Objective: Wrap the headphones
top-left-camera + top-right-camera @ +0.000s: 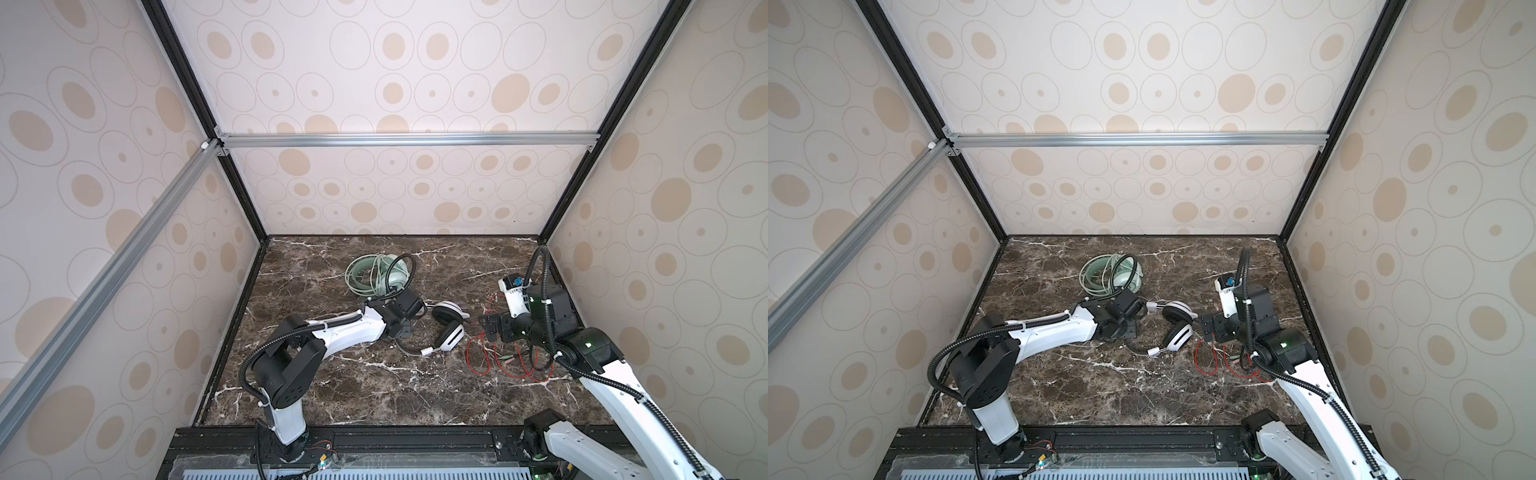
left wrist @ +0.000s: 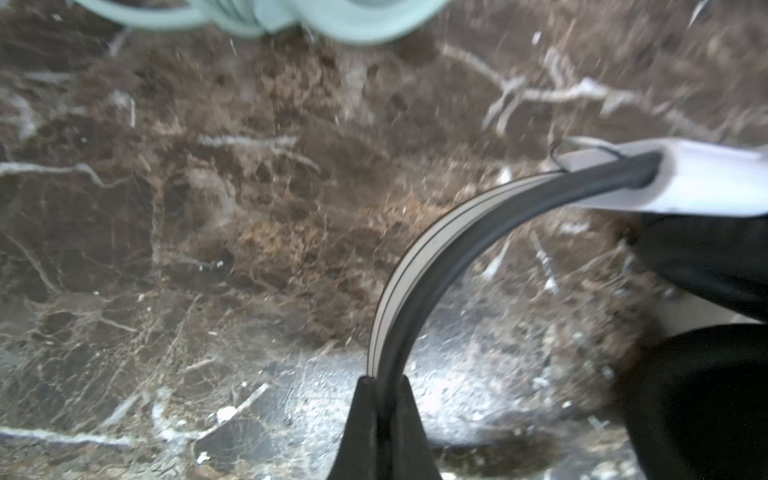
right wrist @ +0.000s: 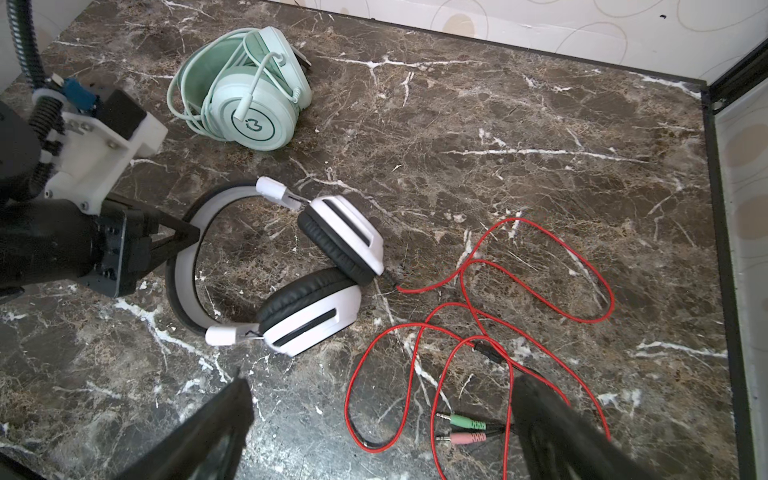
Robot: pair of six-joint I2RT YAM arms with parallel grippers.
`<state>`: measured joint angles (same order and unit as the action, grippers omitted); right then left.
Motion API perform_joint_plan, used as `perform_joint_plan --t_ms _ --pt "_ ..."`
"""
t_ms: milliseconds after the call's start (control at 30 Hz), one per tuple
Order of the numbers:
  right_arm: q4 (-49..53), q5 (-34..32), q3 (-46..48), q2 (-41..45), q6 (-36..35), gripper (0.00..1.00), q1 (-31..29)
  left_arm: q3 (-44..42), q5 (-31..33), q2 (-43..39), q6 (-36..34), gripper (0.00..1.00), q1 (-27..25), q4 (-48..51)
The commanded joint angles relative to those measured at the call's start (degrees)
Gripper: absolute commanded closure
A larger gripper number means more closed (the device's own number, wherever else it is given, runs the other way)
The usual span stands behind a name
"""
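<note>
The white-and-black headphones (image 1: pixel 451 337) (image 1: pixel 1177 336) (image 3: pixel 320 266) lie in the middle of the marble table with the ear cups folded together. My left gripper (image 2: pixel 383 380) (image 1: pixel 405 330) (image 3: pixel 193 235) is shut on their grey headband (image 2: pixel 399 291). Their thin red cable (image 3: pixel 536 232) (image 1: pixel 482 357) sprawls in loose loops to the right and ends in green and pink plugs (image 3: pixel 465 430). My right gripper (image 3: pixel 382 382) (image 1: pixel 486 328) (image 1: pixel 1206 328) hovers open over those loops, holding nothing. The mint-green headphones (image 1: pixel 380 274) (image 1: pixel 1113 272) (image 3: pixel 249 112) sit further back with their pale cable coiled around them.
The dark marble table (image 1: pixel 374 386) is enclosed by patterned walls on three sides. A black rail (image 1: pixel 415 436) carrying both arm bases runs along the front edge. The right arm's elbow stands close to the right wall.
</note>
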<state>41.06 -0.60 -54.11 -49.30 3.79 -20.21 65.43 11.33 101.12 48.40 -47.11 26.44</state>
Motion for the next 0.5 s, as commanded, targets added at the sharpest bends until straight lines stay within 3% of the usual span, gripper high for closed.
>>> perform_joint_plan --t_ms 0,233,467 --pt "0.0 0.2 -1.3 -0.2 -0.1 0.0 0.3 -2.3 -1.1 -2.6 -5.0 1.0 0.5 0.2" --pt "0.3 1.4 -2.1 -1.3 0.3 0.0 0.2 -4.9 -0.6 -2.1 -7.9 1.0 2.3 -1.0" --pt "0.7 2.2 -2.3 -1.9 0.5 0.0 0.2 -3.3 -1.1 -1.5 -7.3 0.75 3.0 -1.1"
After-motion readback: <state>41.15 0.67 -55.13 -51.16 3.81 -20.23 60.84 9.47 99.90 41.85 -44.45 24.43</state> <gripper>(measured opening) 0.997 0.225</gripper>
